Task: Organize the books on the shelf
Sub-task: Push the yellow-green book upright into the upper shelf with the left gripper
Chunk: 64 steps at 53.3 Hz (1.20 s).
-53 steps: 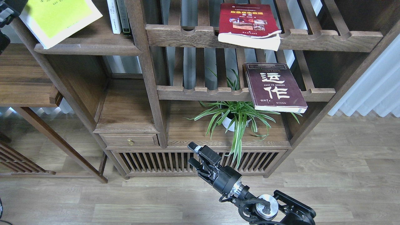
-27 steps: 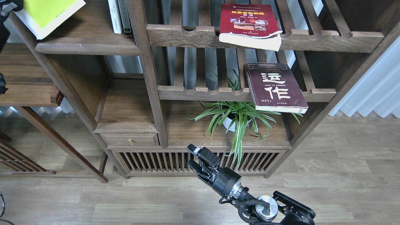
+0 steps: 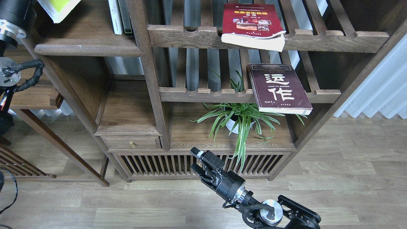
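1. A corner of the yellow-green book [image 3: 58, 9] is seen at the top left edge of the head view, raised above the solid dark-brown shelf [image 3: 89, 50] and tilted; most of it is cut off by the frame.
2. The left arm [image 3: 11, 28] is seen along the left edge, its thick black segment just beside that book. Its gripper is out of the frame, but the book is held in it.
3. Two thin books, one white-spined [image 3: 115, 17] and one dark-spined [image 3: 126, 17], are stood upright at the right end of the same shelf, against the post.
4. The bright red book [image 3: 251, 22] is laid flat on the upper slatted rack [image 3: 334, 39], its lower edge overhanging the notched front rail.
5. The maroon book [image 3: 278, 88], marked with large white Chinese characters, is laid flat on the lower slatted rack [image 3: 203, 94], well apart from the yellow-green one; its near edge sticks out past the rail.
6. A spider plant in a white pot [image 3: 240, 122] is placed on the board below the lower rack, partly under the maroon book.
7. The right gripper [image 3: 196, 159] is held low in front of the slatted cabinet base [image 3: 159, 163], with its two fingers apart and nothing between them.
8. A small drawer with a brass knob [image 3: 132, 144] is seen to the left of the plant.
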Each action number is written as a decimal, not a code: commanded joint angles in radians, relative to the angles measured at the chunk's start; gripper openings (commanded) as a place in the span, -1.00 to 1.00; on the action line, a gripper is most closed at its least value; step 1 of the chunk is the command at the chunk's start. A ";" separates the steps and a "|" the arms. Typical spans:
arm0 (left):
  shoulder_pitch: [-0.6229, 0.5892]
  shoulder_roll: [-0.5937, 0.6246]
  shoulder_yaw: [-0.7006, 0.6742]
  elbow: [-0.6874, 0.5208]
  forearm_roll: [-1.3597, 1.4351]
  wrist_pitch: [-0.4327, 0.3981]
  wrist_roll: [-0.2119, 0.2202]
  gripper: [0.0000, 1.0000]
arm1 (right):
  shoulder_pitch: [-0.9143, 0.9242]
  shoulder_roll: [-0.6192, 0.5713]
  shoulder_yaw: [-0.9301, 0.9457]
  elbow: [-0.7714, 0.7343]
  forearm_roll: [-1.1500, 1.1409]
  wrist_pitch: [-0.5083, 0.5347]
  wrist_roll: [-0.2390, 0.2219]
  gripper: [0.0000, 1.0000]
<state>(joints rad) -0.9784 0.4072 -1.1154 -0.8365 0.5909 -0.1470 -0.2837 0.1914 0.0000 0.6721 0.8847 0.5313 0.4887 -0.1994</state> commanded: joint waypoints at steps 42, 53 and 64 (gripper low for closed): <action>-0.152 -0.160 0.186 0.306 0.013 0.001 -0.157 -1.00 | 0.016 0.000 0.000 0.008 0.001 0.000 0.000 0.96; -0.198 -0.206 0.220 0.381 0.013 0.001 -0.169 -1.00 | 0.013 0.000 0.001 0.008 0.002 0.000 0.000 0.96; -0.192 -0.203 0.253 0.382 0.013 0.000 -0.170 -0.96 | 0.010 0.000 0.001 0.010 0.002 0.000 0.002 0.96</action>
<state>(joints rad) -1.1745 0.2004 -0.8818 -0.4549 0.6047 -0.1459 -0.4530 0.2027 0.0000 0.6731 0.8941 0.5339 0.4887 -0.1981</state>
